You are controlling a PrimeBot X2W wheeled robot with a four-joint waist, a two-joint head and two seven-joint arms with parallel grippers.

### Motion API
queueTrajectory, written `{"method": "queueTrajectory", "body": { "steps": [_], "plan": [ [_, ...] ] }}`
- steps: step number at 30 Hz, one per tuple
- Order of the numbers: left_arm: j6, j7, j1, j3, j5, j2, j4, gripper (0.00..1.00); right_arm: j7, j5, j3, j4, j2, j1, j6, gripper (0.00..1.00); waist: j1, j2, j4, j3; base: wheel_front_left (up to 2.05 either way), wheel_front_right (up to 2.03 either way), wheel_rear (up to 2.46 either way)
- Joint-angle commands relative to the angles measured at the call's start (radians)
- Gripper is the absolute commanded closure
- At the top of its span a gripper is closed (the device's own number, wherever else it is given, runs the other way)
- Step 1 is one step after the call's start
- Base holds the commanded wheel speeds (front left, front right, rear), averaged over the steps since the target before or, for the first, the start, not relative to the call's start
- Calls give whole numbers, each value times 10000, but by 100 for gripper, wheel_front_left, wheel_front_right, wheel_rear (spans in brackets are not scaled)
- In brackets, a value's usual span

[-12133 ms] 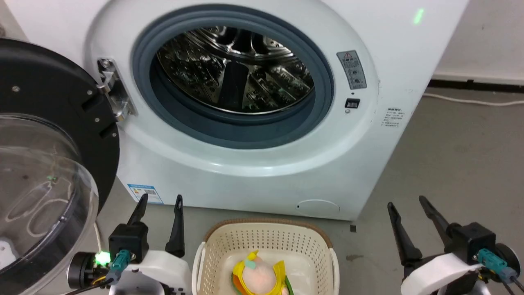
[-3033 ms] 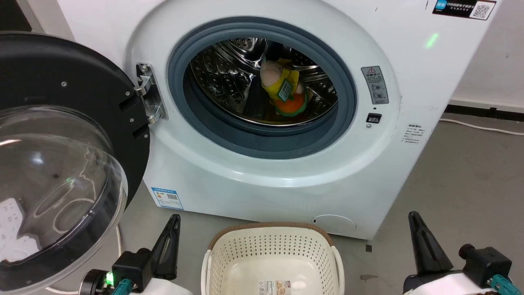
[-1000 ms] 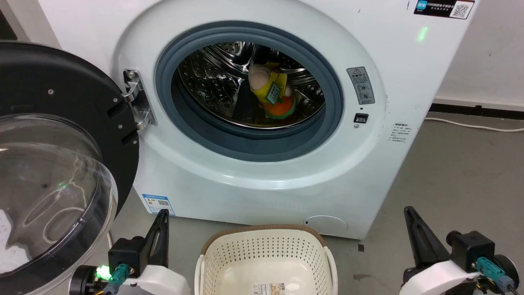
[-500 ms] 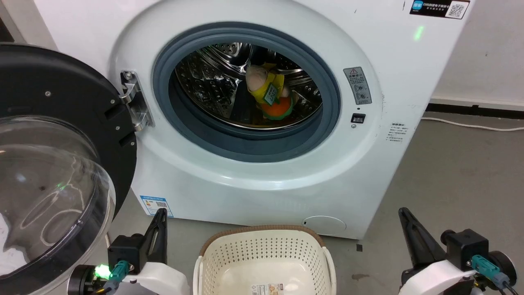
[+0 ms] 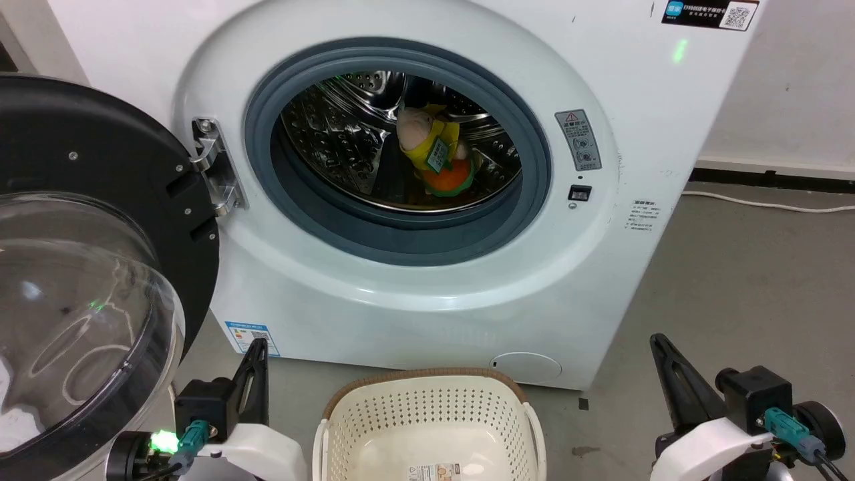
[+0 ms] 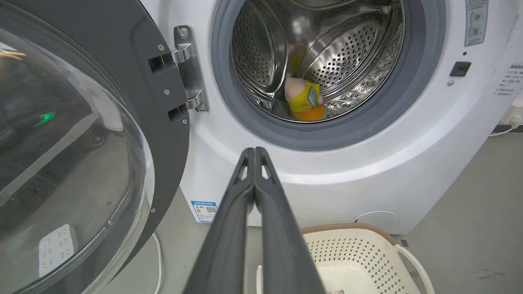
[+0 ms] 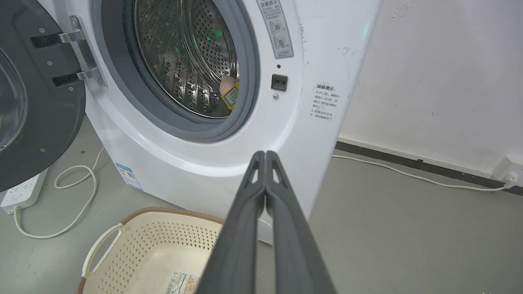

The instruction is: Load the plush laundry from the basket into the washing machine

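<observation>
From the head, the washing machine (image 5: pixel 427 294) stands with its door (image 5: pixel 87 280) swung wide to its left, crowding that side, while bare grey floor (image 5: pixel 755 280) lies open to its right. The plush laundry (image 5: pixel 434 157) lies in the drum behind the grey seal, and the basket (image 5: pixel 427 401) sits just in front of the machine, holding only a label (image 5: pixel 434 473). A warning sticker (image 5: pixel 578 140) beside the opening and a QR sticker (image 5: pixel 709 13) at the top corner carry print too small to read. In the left wrist view, the left pincer (image 6: pixel 254 152) is pressed together (nothing between its fingers), aimed below the opening. In the right wrist view, the right pincer (image 7: pixel 265 154) is likewise together and empty, and a white cable (image 7: pixel 408 173) runs along the wall right of the machine.
</observation>
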Motion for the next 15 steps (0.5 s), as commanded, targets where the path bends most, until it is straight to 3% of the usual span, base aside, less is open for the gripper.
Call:
{"method": "queueTrajectory", "body": {
  "steps": [1, 15],
  "plan": [
    [58, 42, -176, 61, 80, -15, -65, 100, 52, -98, -32, -78, -4, -125, 6, 100, 0, 0, -5, -2, 0, 0, 0],
    [74, 87, -183, 76, 99, -22, -81, 100, 97, -149, -35, -93, -4, -135, 6, 100, 0, 0, -18, -6, 0, 0, 0]
  ]
}}
